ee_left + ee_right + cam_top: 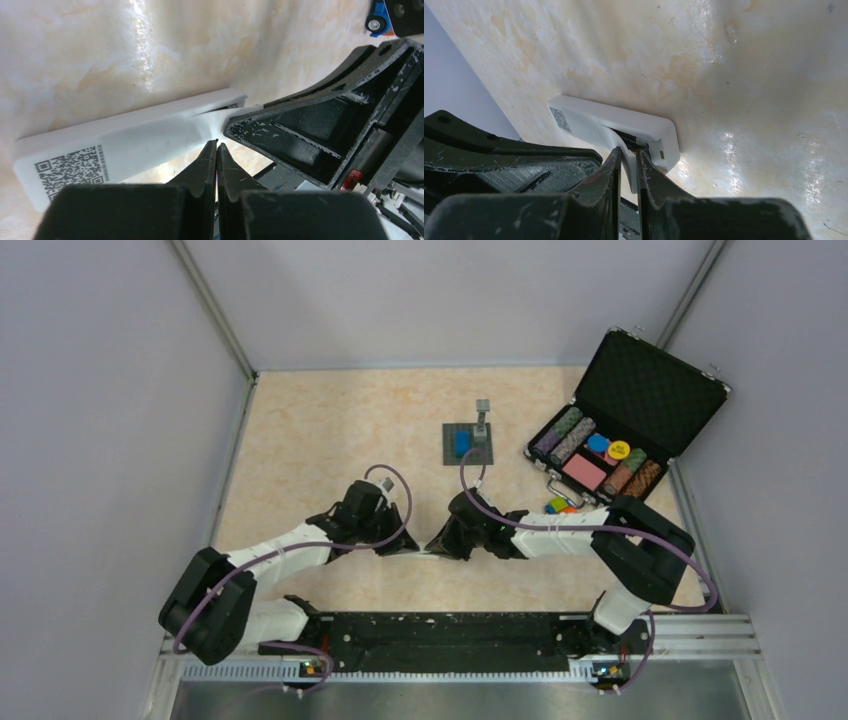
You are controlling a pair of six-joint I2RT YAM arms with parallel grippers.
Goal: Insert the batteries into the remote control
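Observation:
The white remote control (125, 145) lies back up on the table, with a QR label at its near end. It also shows in the right wrist view (614, 120) and as a sliver in the top view (425, 553). My right gripper (628, 152) is shut on the remote's white battery cover (630, 165), which curls up off the dark battery recess (630, 136). My left gripper (217, 142) is shut and empty, its tips against the remote beside the cover. Both grippers (400, 543) (445, 540) meet at the front middle of the table. The batteries are out of view.
An open black case (650, 390) with rows of poker chips stands at the back right, with a small colourful toy car in front of it. A grey baseplate (485, 453) with a blue block sits behind the grippers. Walls close in both sides.

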